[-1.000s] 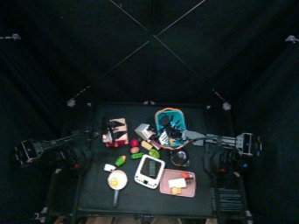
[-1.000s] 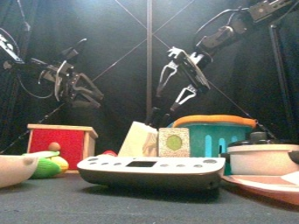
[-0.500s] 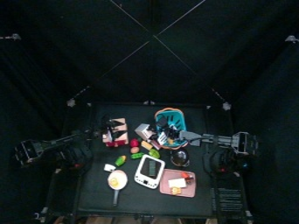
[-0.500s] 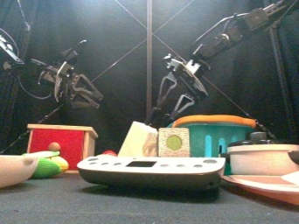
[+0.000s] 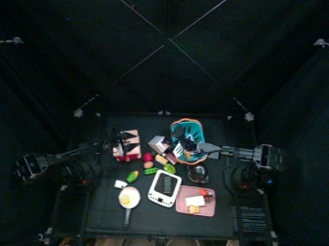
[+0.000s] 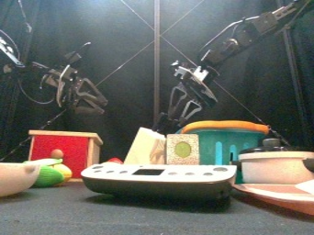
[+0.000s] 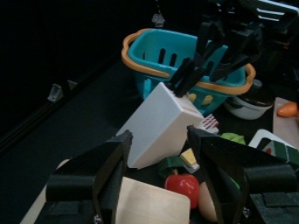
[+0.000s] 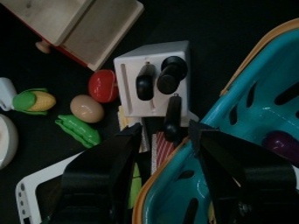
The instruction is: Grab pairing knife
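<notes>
Now the right gripper, fingers spread wide, straddles a knife handle in the knife block, ready to close and lift.

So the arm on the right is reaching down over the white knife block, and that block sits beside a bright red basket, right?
Not quite: the basket is teal with an orange rim, not red, as the left wrist view shows. The rest holds: the right gripper hangs over the white knife block, which stands beside that basket.
</notes>
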`<action>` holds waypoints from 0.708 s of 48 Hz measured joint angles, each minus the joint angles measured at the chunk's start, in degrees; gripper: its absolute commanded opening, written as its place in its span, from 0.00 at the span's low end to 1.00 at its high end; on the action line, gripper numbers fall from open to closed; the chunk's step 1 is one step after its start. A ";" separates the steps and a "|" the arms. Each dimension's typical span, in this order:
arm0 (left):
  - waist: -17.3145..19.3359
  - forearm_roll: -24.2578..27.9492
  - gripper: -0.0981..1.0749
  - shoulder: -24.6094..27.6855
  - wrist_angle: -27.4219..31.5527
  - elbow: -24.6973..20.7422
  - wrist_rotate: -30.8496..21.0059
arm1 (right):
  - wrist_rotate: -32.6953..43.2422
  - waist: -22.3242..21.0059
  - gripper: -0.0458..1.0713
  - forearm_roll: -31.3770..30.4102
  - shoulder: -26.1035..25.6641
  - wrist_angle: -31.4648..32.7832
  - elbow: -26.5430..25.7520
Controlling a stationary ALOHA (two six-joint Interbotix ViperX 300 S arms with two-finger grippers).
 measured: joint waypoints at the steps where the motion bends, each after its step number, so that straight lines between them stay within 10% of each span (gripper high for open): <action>1: 0.00 0.00 0.84 0.00 0.00 0.00 0.00 | 0.00 -0.09 0.78 0.00 0.09 0.00 -0.09; 34: 0.09 0.00 0.84 -0.09 0.00 0.09 -0.09 | 0.09 -0.53 0.66 -0.09 1.23 0.35 -0.44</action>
